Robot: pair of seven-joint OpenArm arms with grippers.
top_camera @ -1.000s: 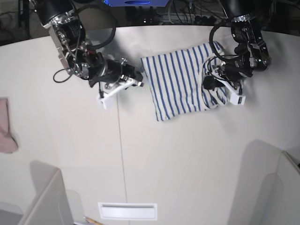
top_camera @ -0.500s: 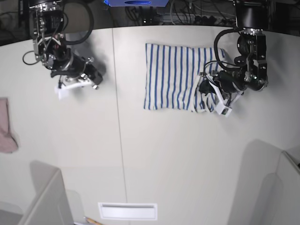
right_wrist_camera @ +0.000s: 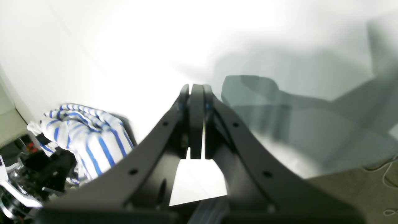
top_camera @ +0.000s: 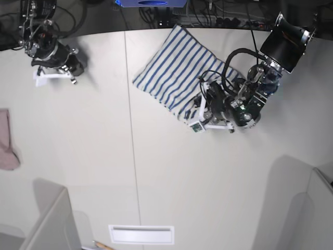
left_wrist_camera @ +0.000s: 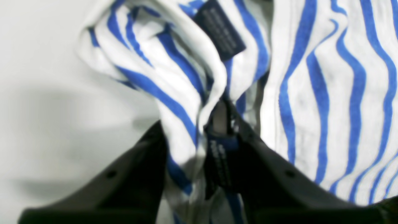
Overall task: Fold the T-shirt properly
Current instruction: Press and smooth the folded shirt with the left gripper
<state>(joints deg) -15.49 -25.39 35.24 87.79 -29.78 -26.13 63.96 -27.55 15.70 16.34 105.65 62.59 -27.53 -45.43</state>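
Overhead, in the base view, the T-shirt [top_camera: 174, 73] is seen folded into a slanted striped panel near the far edge of the table [top_camera: 156, 177], with wide bare surface left toward the near side. The left gripper [top_camera: 200, 115] is set at the panel's lower corner, while the right gripper [top_camera: 52, 78] is parked well apart at the far corner. A pinkish cloth [top_camera: 6, 140] is seen at the table's edge.

Seen from the left wrist, the fingers [left_wrist_camera: 136, 174] are clamped on a bunched fold of the T-shirt [left_wrist_camera: 326, 93], and a dark label [left_wrist_camera: 221, 29] is exposed above it.

Seen from the right wrist, the fingers [right_wrist_camera: 196, 121] are pressed fully together with nothing between them, above bare table; the T-shirt [right_wrist_camera: 87, 137] is visible far off.
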